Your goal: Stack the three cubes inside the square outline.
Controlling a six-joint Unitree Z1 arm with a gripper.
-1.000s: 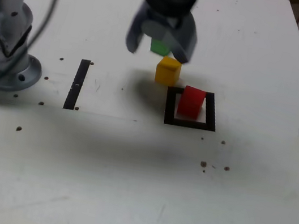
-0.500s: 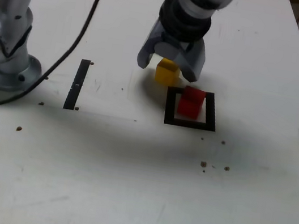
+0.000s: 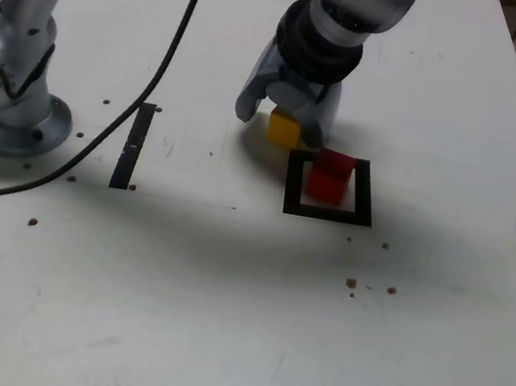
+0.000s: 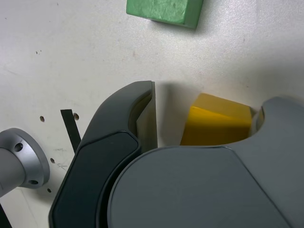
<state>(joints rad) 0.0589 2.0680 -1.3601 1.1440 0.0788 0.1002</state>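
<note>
In the exterior view the pincer (image 3: 285, 123) stands low over the yellow cube (image 3: 283, 129), which sits between its jaws on the white surface (image 3: 219, 305), just beside the square outline (image 3: 326, 211); the red cube (image 3: 328, 176) lies inside that outline.

In the wrist view the jaws are apart around the yellow cube (image 4: 218, 124) (one side touches, the other shows a gap); the green cube (image 4: 164, 10) lies beyond.
</note>
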